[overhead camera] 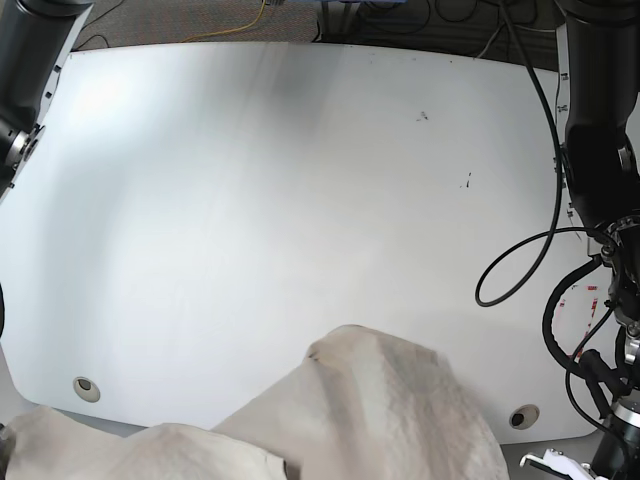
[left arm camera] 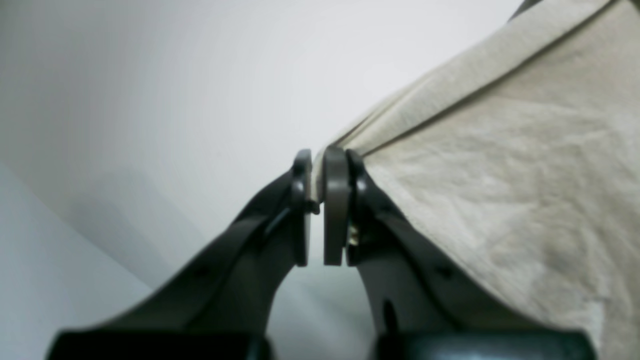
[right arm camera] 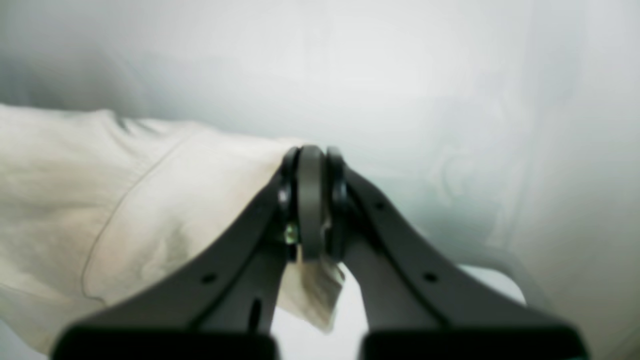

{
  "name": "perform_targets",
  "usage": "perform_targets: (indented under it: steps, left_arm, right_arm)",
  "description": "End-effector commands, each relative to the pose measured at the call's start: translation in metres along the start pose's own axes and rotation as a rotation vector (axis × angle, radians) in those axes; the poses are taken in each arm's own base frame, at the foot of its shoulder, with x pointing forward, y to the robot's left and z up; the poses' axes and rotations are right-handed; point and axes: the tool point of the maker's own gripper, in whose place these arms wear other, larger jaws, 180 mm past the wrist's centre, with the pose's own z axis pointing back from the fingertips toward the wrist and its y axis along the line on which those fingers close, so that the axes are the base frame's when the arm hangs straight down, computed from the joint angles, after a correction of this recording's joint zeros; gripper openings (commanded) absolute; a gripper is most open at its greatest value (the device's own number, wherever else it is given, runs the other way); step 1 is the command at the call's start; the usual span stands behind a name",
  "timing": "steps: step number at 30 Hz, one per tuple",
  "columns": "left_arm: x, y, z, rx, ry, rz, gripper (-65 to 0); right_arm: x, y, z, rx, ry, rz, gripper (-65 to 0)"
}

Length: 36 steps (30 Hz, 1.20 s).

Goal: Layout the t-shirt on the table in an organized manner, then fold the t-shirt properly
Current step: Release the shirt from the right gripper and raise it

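Where frame cuts off, t-shirt (overhead camera: 380,420) half unseen.

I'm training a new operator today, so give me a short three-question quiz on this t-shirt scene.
1. True or false: the left gripper is shut on the t-shirt.
2. In the base view, where is the t-shirt? A) spread flat at the table's centre B) bunched at the near edge C) off the far edge
3. Fill in: the right gripper pinches the shirt's ____.

Key: 1 true; 2 B; 3 fabric edge. The table is otherwise bare white, with a grommet hole near the corner.
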Motion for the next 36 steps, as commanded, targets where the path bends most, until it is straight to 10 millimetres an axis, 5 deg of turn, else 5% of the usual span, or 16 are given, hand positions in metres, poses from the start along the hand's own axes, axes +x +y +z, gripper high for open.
perform_targets:
  steps: [1, 6, 19, 24, 36]
  left_arm:
    - [0.006, 0.029, 0.002, 0.09, 0.005, -0.025, -65.0]
    - [-0.015, 0.008, 0.006, 0.048, 0.051, -0.008, -65.0]
    - [-0.068, -0.049, 0.038, -0.058, 0.176, 0.03, -65.0]
    - [-0.072, -0.057, 0.05, -0.069, 0.188, 0.031, -65.0]
    - [-0.073, -0.05, 0.052, -0.049, 0.189, 0.033, -65.0]
  right_arm:
    - [0.026, -0.013, 0.008, -0.052, -0.06, 0.02, -65.0]
    - [0.012, -0.005, 0.002, -0.037, -0.016, 0.035, -65.0]
    - [-0.12, -0.005, 0.012, -0.032, 0.292, -0.002, -65.0]
    - [-0.135, -0.006, 0.021, -0.016, 0.311, -0.057, -65.0]
    - [-0.134, -0.019, 0.034, -0.045, 0.29, -0.097, -65.0]
